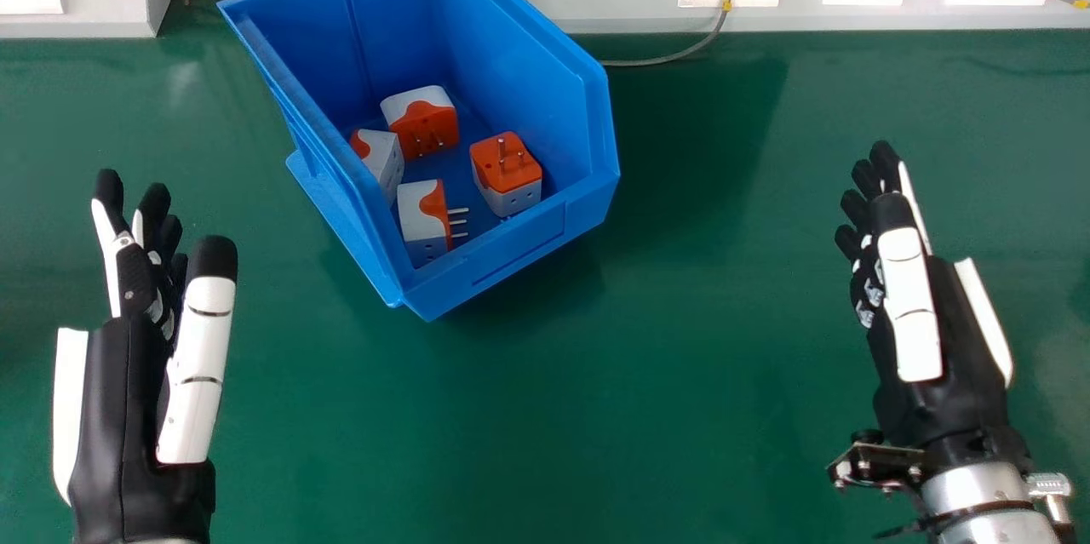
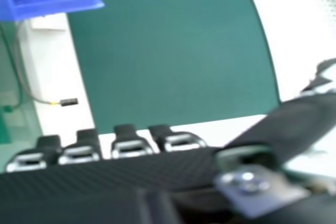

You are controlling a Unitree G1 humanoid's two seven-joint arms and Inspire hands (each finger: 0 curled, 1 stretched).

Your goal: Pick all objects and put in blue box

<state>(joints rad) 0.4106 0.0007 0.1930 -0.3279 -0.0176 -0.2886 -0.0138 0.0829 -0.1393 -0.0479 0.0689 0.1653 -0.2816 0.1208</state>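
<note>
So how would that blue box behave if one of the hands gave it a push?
The blue box would probably slide as one stiff piece, since its walls look like moulded plastic. It seems unlikely to tip, with its broad base on the green table. The four plug adapters lie loose inside, so they may shift.

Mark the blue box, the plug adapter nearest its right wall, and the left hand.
Blue box (image 1: 519,253): head view, outer face of its near wall.
Plug adapter (image 1: 507,164): head view, orange face with the pins.
Left hand (image 1: 119,408): head view, black back.
</note>
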